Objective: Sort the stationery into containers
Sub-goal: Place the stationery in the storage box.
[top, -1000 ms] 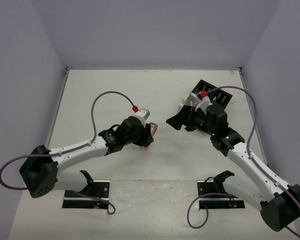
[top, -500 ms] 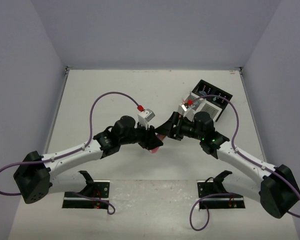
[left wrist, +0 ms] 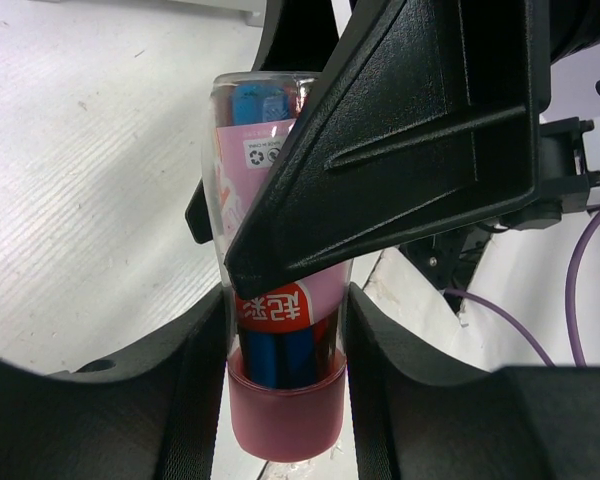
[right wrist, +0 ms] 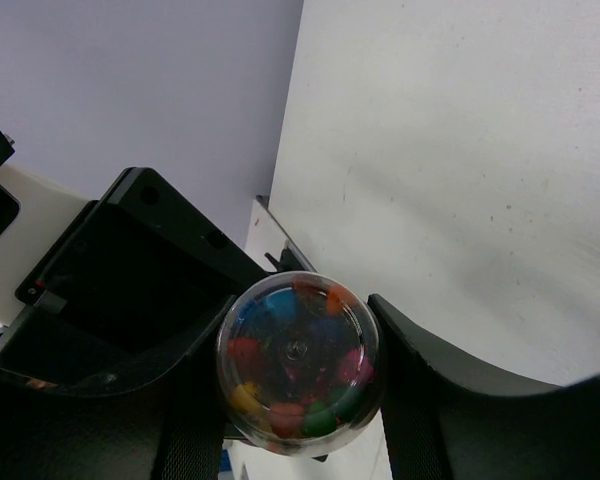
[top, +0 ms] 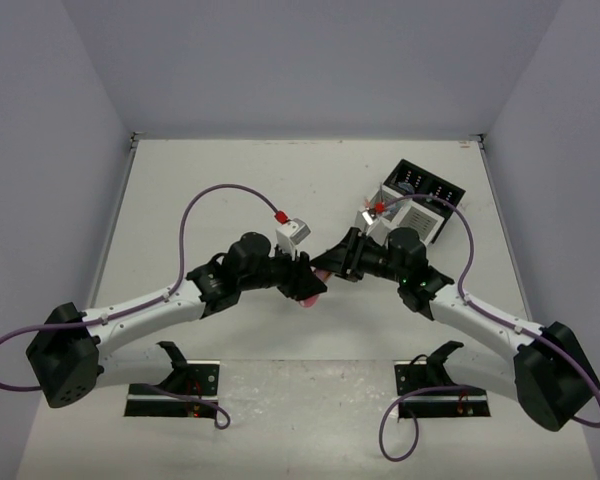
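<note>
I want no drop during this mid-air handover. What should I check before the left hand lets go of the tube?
1. Left hand clamps the clear tube just above its pink cap: ok.
2. Pink cap seated on the tube: ok.
3. Tube's clear end sits between the fingers of the right hand: ok.
4. Right hand fully clamped on the tube: ok.
5. Organizer has a free cell for the tube: cannot tell; the right arm hides part of it.
</note>
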Available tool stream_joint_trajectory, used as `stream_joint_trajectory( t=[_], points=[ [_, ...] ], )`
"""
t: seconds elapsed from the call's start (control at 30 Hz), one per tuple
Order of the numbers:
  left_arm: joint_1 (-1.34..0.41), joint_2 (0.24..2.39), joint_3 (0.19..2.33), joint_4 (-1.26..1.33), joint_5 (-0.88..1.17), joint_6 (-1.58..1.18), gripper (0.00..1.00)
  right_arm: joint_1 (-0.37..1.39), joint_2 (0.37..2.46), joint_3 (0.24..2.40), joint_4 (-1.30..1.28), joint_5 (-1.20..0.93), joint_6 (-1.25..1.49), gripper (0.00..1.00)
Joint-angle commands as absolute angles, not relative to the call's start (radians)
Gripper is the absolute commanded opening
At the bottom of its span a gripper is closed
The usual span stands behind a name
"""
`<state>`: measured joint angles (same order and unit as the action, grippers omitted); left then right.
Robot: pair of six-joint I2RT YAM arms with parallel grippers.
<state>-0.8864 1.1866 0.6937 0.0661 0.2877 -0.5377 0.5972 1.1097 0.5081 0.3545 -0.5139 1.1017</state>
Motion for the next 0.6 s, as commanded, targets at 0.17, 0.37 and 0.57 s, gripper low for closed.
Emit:
stream_joint_trajectory(
  t=[0.17,0.37,0.57],
  points=[
    [-0.885,1.150,0.737,0.059,0.200,-0.524,0.80,0.603,0.954,0.447,0.490,-0.429,1.241,0.00],
    [-0.884,1.081,0.671,0.150,0.282,-0.535,1.00,0.587,0.833,0.365,0.568,-0.345,1.371,0.00],
    [-0.882,1.012,0.600,0.393,0.371,-0.613,0.99,0.588,0.744,0.351,0.633,-0.343,1.439,0.00]
  ],
)
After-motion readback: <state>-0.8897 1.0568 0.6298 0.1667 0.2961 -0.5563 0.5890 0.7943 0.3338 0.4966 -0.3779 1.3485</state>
